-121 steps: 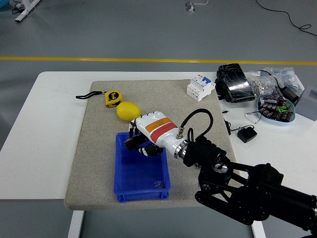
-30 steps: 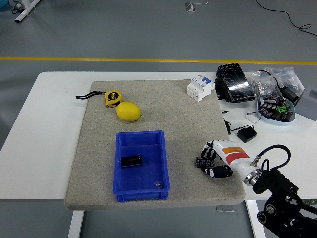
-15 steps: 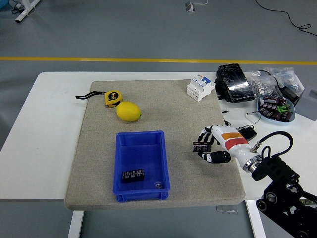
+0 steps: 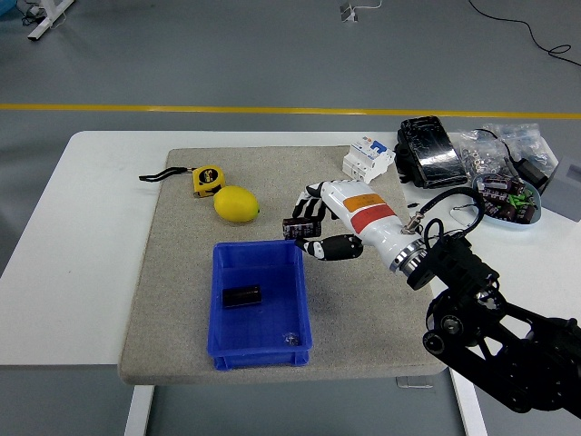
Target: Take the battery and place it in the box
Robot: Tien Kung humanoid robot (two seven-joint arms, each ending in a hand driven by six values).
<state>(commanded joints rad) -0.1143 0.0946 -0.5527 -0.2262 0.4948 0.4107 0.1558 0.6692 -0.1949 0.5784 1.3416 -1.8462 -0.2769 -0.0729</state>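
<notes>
Head view: a small black rectangular battery [image 4: 242,296] lies flat inside the blue plastic box [image 4: 260,349]. The white right hand [image 4: 309,231], fingers curled around a second dark battery [image 4: 298,225], hovers at the box's one o'clock; a yellow lemon [image 4: 236,203] sits at twelve.

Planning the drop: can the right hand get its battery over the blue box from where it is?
Probably yes: the right hand, holding a battery, hovers beside the blue box's open far right corner, with nothing between them.
</notes>
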